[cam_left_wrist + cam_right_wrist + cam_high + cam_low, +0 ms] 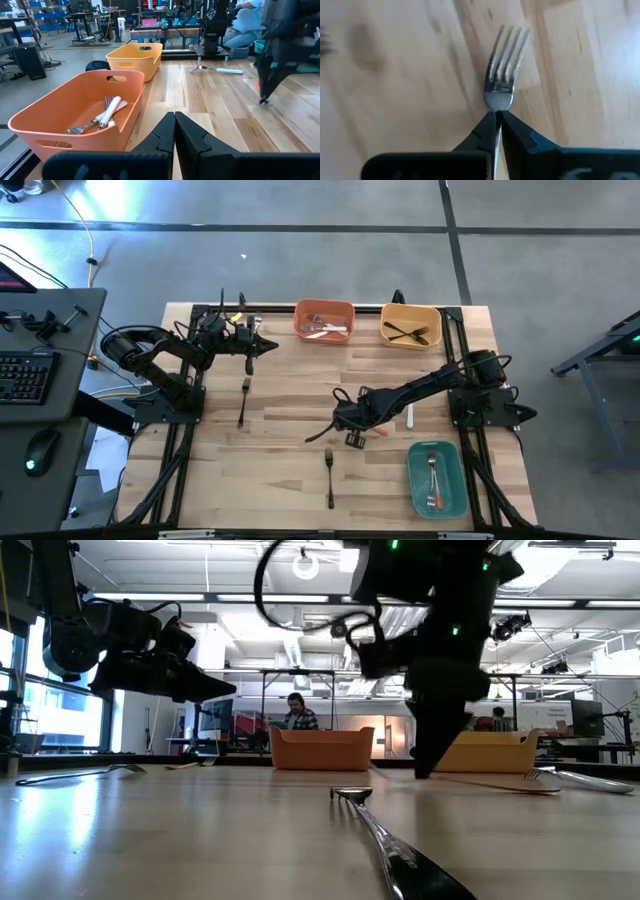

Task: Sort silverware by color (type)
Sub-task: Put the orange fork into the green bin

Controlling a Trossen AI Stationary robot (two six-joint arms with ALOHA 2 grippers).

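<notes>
My right gripper (496, 116) points down at mid-table (350, 428) and is shut on a fork (504, 60) with a silver head; its handle is hidden under the fingers. A red-orange bit (373, 433) shows just beside the gripper. Two black-handled forks (244, 400) (329, 477) and a white-handled piece (410, 416) lie flat on the wood. My left gripper (175, 125) hovers shut and level at the far left (255, 345), holding nothing. My right gripper pinches the fork's neck (497, 102), just behind the tines, between its two fingertips. The fingers come from above, pointing steeply down. The tines stick out beyond the tips, close over the tabletop; I cannot tell whether the fork is lifted.
At the far edge stand an orange bin (324, 308) with white-handled forks and a yellow bin (411, 312) with black-handled ones. A teal bin (414, 480) with red-handled forks sits near right. A person sits in the room beyond the table (297, 712).
</notes>
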